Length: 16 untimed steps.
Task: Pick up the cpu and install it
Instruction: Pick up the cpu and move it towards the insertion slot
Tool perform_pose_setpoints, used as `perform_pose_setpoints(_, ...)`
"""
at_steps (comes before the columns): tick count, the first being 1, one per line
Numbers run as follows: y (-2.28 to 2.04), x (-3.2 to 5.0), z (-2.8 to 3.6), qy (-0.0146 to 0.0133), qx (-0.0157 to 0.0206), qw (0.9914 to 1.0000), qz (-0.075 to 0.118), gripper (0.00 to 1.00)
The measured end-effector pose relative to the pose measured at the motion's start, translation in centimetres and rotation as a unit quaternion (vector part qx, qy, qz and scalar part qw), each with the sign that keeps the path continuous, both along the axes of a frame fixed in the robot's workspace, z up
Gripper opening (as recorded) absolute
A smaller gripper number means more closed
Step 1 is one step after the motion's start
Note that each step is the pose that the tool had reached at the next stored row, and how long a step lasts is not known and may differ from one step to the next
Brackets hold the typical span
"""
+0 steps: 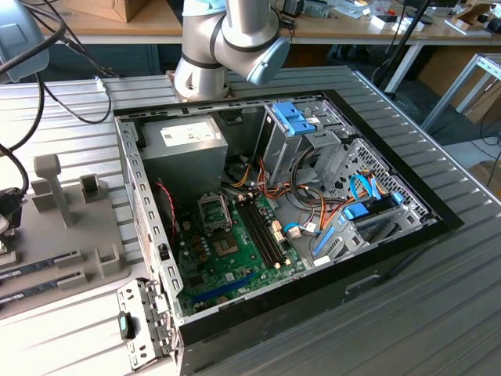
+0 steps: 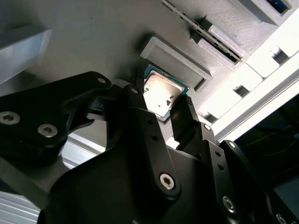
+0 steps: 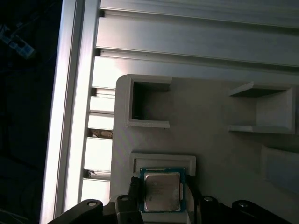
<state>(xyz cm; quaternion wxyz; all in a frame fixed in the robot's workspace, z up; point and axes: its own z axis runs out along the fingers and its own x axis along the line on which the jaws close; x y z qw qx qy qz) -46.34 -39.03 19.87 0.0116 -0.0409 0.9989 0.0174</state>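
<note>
Aluminium ribbed table (image 1: 438,313) carries an open computer case (image 1: 313,283), with a grey holder tray (image 1: 106,262) at its 9 o'clock. In both wrist views the gripper (image 2: 161,103) jaws are closed on the cpu (image 2: 160,91), which lies flat in a tray recess.

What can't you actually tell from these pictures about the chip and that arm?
1. How firmly the gripper clamps the cpu: in the second wrist view its dark body covers the cpu's near edge.
2. The arm: cut off by the exterior view's top edge.
3. Whether the motherboard socket is empty: too small in the exterior view.
</note>
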Motion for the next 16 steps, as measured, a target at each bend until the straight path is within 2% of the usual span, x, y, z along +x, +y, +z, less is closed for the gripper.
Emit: perform_pose_setpoints(16,0.00,0.00,0.39,0.0000,0.0000,1.00000,0.000,0.47)
